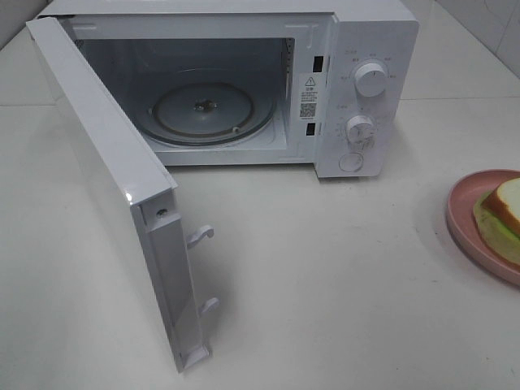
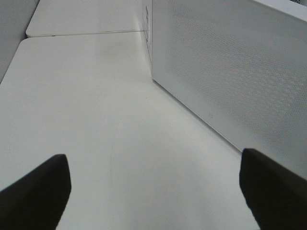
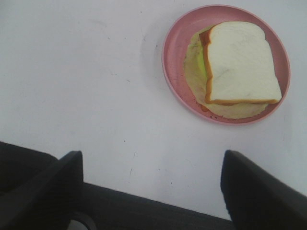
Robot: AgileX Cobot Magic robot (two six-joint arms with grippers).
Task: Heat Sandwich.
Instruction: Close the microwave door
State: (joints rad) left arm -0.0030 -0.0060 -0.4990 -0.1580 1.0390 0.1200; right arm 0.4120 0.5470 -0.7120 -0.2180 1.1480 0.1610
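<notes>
Exterior high view is showing one microwave (image 1: pixel 244 89) sitting on the tabletop (image 1: pixel 325 268), its one door (image 1: pixel 114 187) hanging wide, two knobs (image 1: pixel 371 80) facing front. At far right, one sandwich (image 1: pixel 505 213) is lying on one pink plate (image 1: pixel 461 213). Left gripper (image 2: pixel 153 191) and right gripper (image 3: pixel 151 187) are both standing apart, holding nothing.

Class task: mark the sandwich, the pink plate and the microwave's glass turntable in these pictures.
sandwich (image 3: pixel 242 62), right wrist view, middle of the top bread slice.
pink plate (image 3: pixel 173 48), right wrist view, bare rim beside the bread.
glass turntable (image 1: pixel 175 114), exterior high view, bare glass inside the open microwave.
</notes>
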